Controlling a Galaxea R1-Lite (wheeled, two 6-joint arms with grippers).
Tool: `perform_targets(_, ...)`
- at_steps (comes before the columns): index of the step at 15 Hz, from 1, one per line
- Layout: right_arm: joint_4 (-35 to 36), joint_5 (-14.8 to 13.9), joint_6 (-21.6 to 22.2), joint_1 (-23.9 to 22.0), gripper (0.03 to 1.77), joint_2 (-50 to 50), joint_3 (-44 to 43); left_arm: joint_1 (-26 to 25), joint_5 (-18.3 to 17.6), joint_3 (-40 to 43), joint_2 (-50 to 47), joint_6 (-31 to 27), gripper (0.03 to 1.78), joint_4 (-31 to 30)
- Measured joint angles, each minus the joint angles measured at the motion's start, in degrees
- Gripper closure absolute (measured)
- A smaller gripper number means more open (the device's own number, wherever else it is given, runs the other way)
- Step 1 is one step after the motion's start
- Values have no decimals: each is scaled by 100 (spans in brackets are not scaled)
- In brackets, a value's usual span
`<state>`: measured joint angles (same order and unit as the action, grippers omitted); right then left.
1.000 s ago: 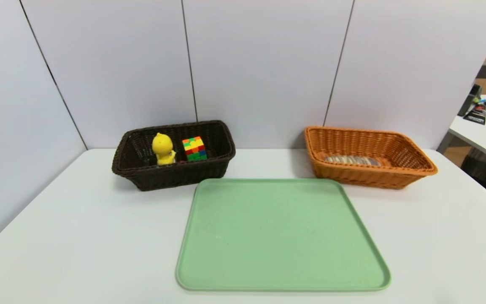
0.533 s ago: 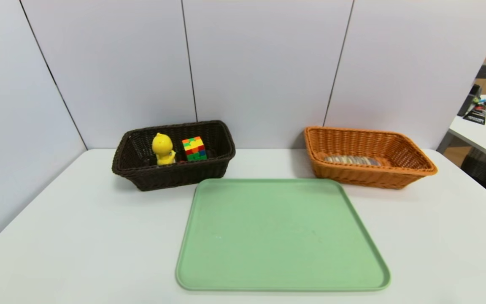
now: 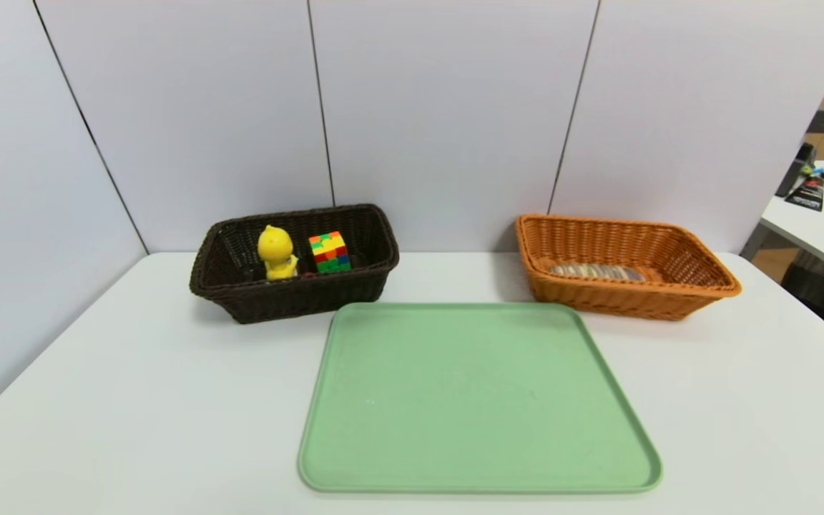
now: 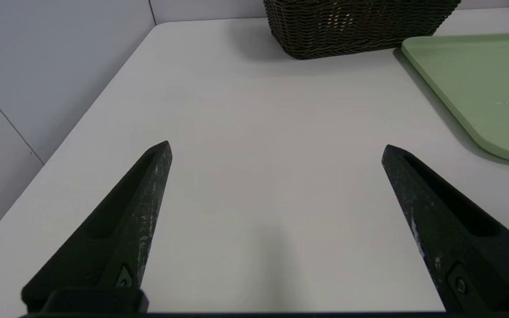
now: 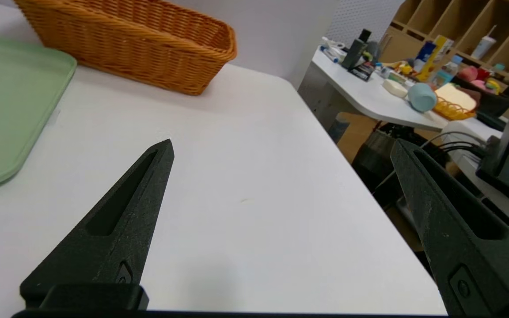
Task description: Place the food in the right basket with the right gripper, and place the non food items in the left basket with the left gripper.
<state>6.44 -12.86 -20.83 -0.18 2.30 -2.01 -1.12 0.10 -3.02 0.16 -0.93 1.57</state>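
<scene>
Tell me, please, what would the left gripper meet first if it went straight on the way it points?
Probably the bare white tabletop: it fills the space between and ahead of the left gripper, though depth is unclear.

Head view: no chg seen btwn earlier pics & now; nothing visibly moved.

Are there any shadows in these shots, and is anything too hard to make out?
Head view: soft shadow beside the orange basket; striped loaf partly hidden by its rim. Left wrist view: darker shadow along the green tray's edge. Right wrist view: faint smudge of shadow low on the white table.
</scene>
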Motion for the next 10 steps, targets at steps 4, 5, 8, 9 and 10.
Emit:
perform_targets(4,-33,805,68,9,11,-195,119,0,-73,138,0,95,12,-219)
perform_targets(5,-85,1003,146,9,10,-215,130,0,-32,157,0,63,12,-226)
perform_targets(8,-361,1275,273,9,10,-233,183,0,0,272,0,-22,12,-184)
perform_targets(9,-388,1276,276,9,11,-235,183,0,-5,289,0,-28,12,-182)
perform_targets(10,-440,1286,295,9,11,-238,177,5,-2,293,0,-28,12,-184)
